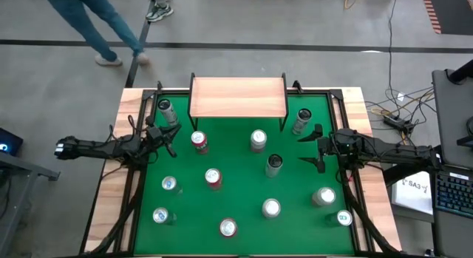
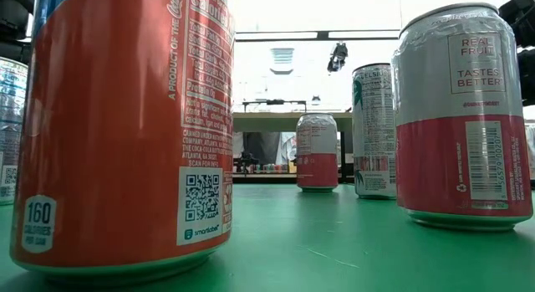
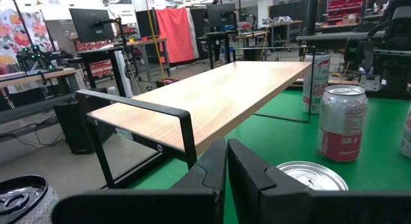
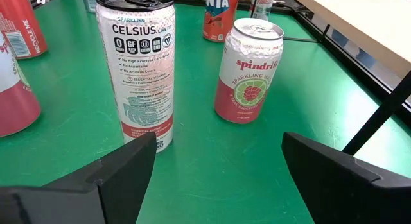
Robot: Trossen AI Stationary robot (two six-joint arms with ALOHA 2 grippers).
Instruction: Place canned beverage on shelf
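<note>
Small raised shelf [image 1: 238,97] with light bare-wood top and thin black metal legs at twelve o'clock on the green table [image 1: 236,206], top bare, no can on it. Twelve cans standing scattered across the green surface.

Right gripper [image 1: 313,148] at three o'clock, low over the table, dark fingers spread wide with nothing between them. Just ahead of it, toward nine o'clock, tall white Celsius can with dark lid [image 1: 274,165] [image 4: 136,73], upright, apart from both fingers. Farther on toward ten o'clock, short white and pink Spindrift raspberry can [image 1: 258,140] [image 4: 248,70], upright, near the shelf's front right leg.

Left gripper [image 1: 167,134] at nine o'clock, fingers pressed together, holding nothing. Red and white can with silver top [image 1: 199,142] [image 3: 341,122] just beside its tip toward three o'clock, not touching. Slim dark-lidded can [image 1: 165,109] at eleven o'clock by the shelf's left end; slim silver can [image 1: 301,120] at one o'clock by its right end.

Large orange-red soda can [image 2: 125,129] filling the near left of the low view; white and pink can [image 2: 462,116] on the near right.
</note>
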